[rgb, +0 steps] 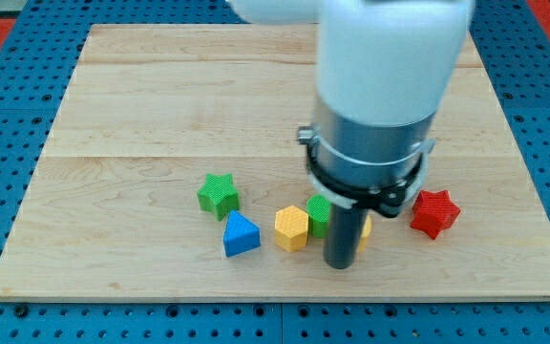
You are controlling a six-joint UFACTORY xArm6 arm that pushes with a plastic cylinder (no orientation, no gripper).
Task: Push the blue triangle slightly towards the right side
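The blue triangle lies on the wooden board near the view's bottom, left of centre. My tip is at the end of the dark rod, well to the right of the blue triangle and not touching it. A yellow hexagon sits between the triangle and my tip. A green star lies just above and left of the triangle.
A green block is partly hidden behind the rod, with a sliver of another yellow block at its right. A red star lies further right. The arm's white and grey body covers the upper middle.
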